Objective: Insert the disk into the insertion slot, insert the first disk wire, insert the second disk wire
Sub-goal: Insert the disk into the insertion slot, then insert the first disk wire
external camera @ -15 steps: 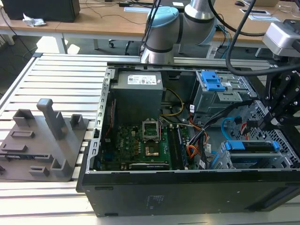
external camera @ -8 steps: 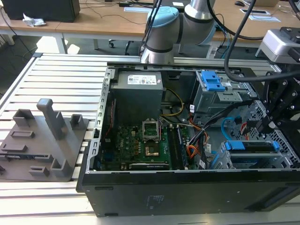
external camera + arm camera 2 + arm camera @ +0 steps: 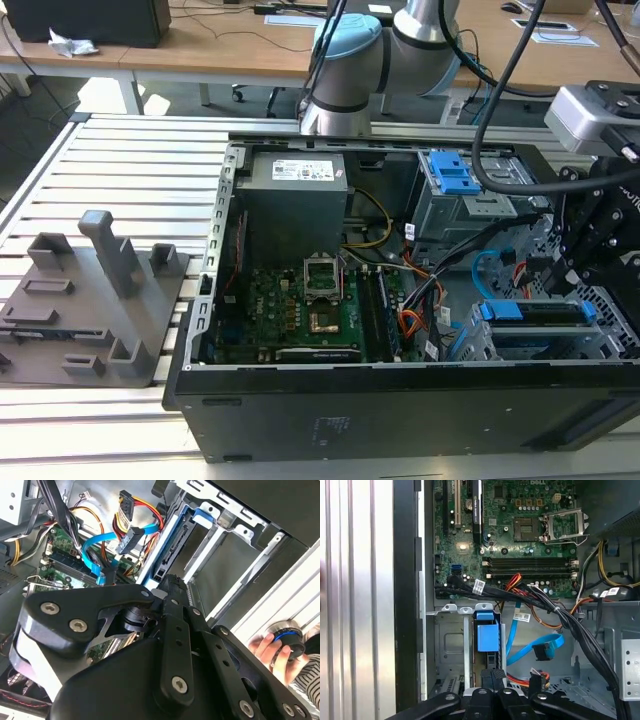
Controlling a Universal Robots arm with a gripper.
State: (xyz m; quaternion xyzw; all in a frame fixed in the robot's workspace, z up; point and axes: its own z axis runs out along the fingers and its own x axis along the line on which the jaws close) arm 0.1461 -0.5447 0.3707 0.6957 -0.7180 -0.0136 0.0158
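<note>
Just ahead of the black gripper (image 3: 493, 679), jaws shut, the blue-framed flat disk (image 3: 486, 636) lies end-on inside the perforated grey metal insertion slot (image 3: 447, 650).

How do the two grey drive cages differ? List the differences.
The latch cage bears a blue plastic latch on top; the insertion slot holds the disk in its blue carrier. The hand hangs by the insertion slot, away from the latch cage. Both are grey metal.
</note>
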